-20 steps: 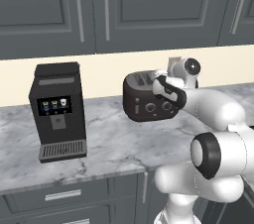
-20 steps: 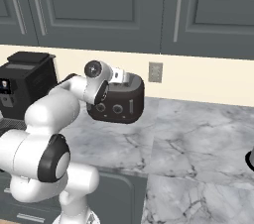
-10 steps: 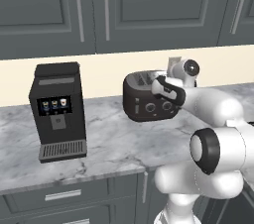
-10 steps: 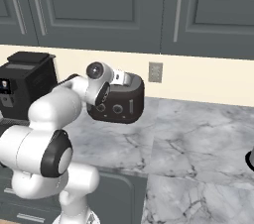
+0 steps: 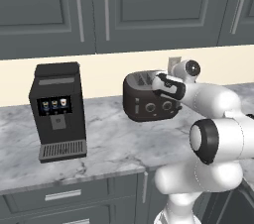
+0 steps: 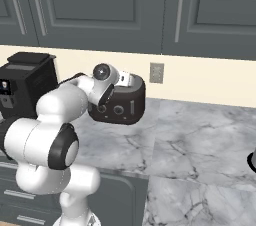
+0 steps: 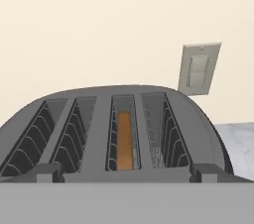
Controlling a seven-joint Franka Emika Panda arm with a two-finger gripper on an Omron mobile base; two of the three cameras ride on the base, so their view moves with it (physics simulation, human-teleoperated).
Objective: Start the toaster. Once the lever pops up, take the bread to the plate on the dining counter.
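The dark toaster (image 5: 146,104) stands on the marble worktop against the cream wall, also seen from the other side (image 6: 122,109). My gripper (image 5: 167,87) hovers at the toaster's top right end (image 6: 121,81). In the hand view the toaster (image 7: 99,119) lies close below. The brown bread (image 7: 124,140) sits down inside one middle slot. My gripper (image 7: 126,172) is open, its fingertips (image 7: 47,171) set wide apart with nothing between them. The lever, the plate and the dining counter are out of view.
A tall black coffee machine (image 5: 57,111) stands left of the toaster on the worktop (image 5: 114,143). A wall outlet (image 6: 156,72) is behind the toaster. Grey cabinets hang above. A dark object (image 6: 252,160) sits at the right edge of the right base view.
The arm's elbow has lifted slightly. The hand stays at the toaster's top, jaws still wide.
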